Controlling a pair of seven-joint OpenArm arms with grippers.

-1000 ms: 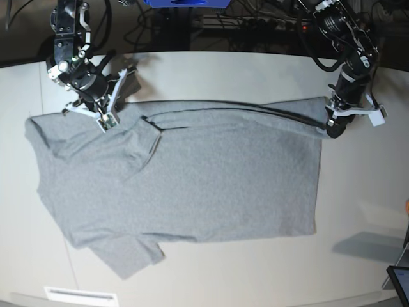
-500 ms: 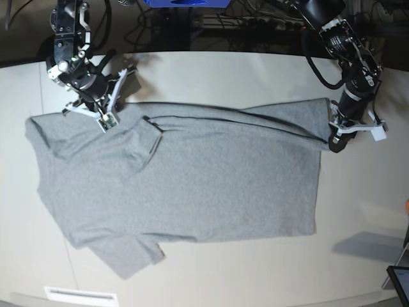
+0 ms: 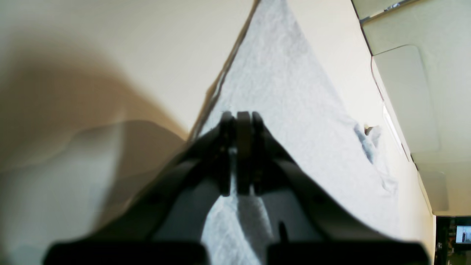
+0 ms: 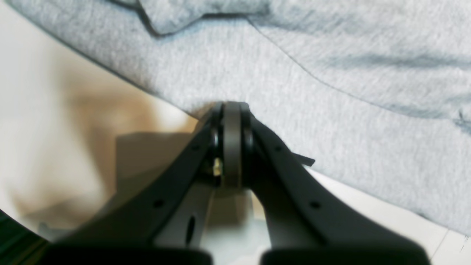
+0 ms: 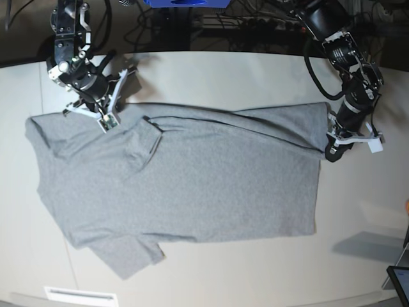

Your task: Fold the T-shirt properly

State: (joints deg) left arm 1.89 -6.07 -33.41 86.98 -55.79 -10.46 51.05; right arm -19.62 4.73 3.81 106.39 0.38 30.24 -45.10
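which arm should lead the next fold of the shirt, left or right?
Probably left. Its pincer is shut on the T-shirt at the far hem corner, with that edge already lapped onto the body. The right pincer is shut on the edge by the sleeve, better as an anchor.

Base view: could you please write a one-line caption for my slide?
Both claws, left and right, pinch the far edge of a grey T-shirt spread on a pale table.

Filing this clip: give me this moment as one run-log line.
shirt: flat on table, far edge folding over | left gripper: shut on shirt hem corner | right gripper: shut on shirt shoulder edge
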